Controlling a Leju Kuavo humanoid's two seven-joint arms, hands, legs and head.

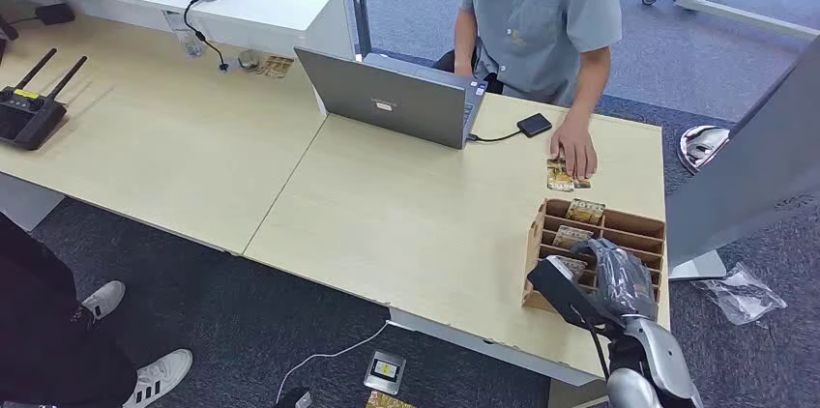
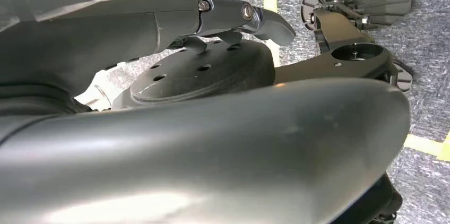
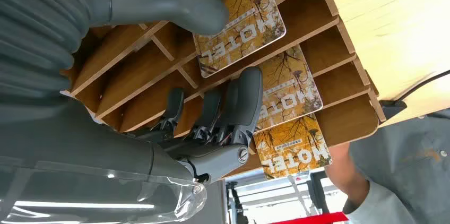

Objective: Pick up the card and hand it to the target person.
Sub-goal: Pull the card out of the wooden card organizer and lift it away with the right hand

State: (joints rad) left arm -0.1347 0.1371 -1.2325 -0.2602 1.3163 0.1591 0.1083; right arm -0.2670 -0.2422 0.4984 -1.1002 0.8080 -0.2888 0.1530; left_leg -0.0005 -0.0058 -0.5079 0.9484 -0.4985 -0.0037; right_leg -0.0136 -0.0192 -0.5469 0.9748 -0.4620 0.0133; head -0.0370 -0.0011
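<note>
Grey carpet surrounds a pale wooden desk [image 1: 406, 224] bearing a brown slotted wooden card rack [image 1: 629, 226]. Yellow rectangular hotel card [image 3: 241, 14] stands tilted in its slot, long axis rising from it. Right hand [image 3: 212, 123] reaches in, fingers apart, gripping nothing; left hand's state cannot be told.

Head view overlooks the desk [image 1: 406, 205]; right wrist view nears its card rack [image 3: 297, 49].

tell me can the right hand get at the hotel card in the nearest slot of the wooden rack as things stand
Probably yes. The right hand is already at the wooden rack, its thumb over the nearest hotel card and its fingers on the slots. Nothing lies between them, though the card is not yet gripped.
</note>
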